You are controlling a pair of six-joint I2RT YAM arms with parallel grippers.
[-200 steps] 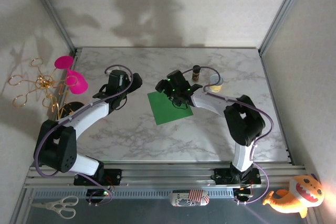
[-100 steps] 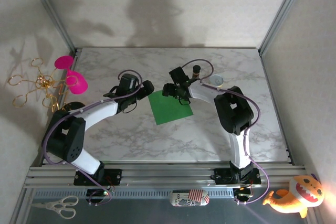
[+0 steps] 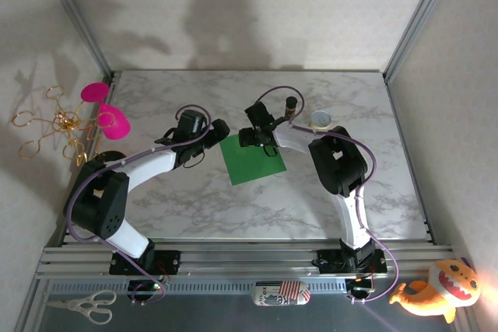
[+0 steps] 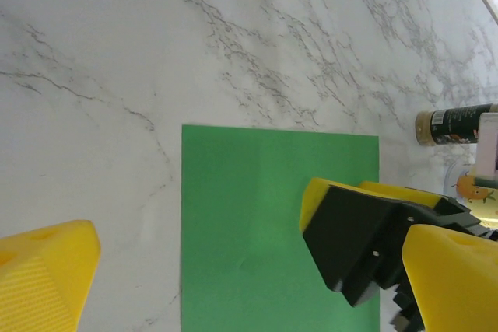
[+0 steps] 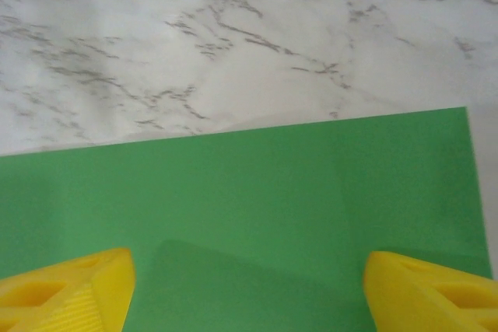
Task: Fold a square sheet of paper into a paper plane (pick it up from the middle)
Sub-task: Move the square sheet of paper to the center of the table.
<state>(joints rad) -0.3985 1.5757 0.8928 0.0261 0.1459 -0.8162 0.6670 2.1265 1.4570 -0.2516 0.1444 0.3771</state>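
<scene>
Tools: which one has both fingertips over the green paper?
The right tool: both its fingers are above the paper. The left tool has one finger over bare marble beside the paper.

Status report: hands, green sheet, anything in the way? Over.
Left hand open, beside sheet of paper. Right hand open, over its far edge. Sheet flat, unfolded. Bottle, small yellow container beyond, clear of it.

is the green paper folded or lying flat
Flat, not folded: the sheet of paper lies spread on the marble table as a plain square, with straight edges and no flap turned over.
</scene>
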